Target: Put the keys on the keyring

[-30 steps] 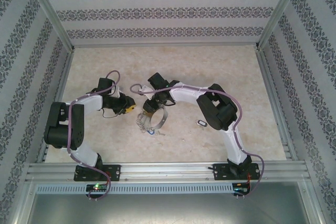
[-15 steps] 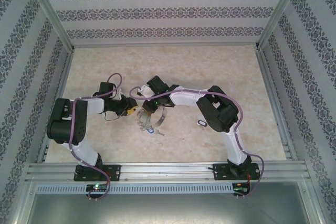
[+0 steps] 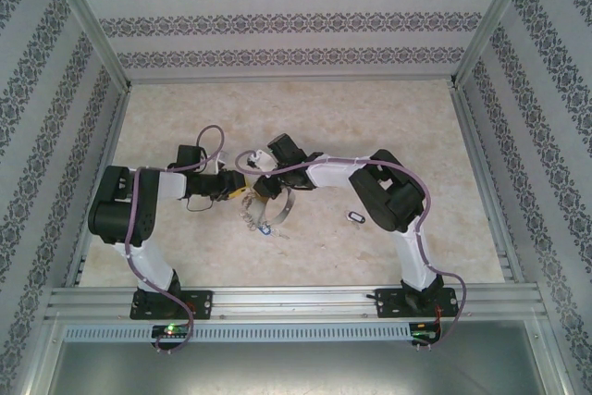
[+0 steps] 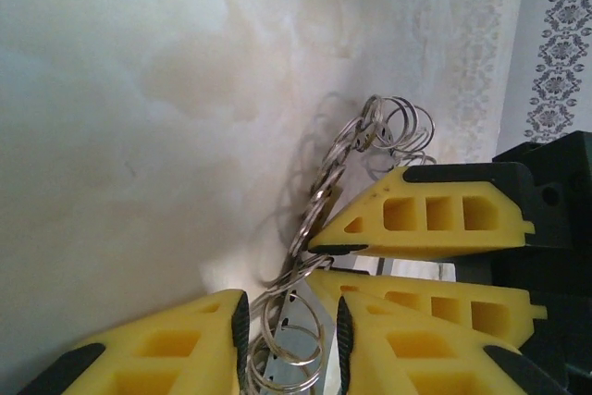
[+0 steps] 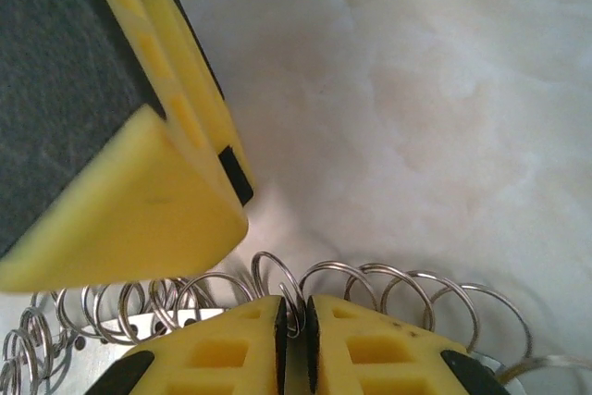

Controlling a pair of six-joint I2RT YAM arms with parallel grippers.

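A loose blue-headed key [image 3: 354,217] lies on the table [image 3: 370,127]. Left of it is the keyring [image 3: 280,214], a flat metal band fringed with silvery rings. The right tool [image 5: 294,312] is clenched on one ring. The left tool [image 4: 291,321] straddles others, and I cannot tell whether it grips them.

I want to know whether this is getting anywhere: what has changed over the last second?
The left gripper moved right, in to the keyring. The right gripper stayed at the keyring, which kept its place. The loose key did not move either.
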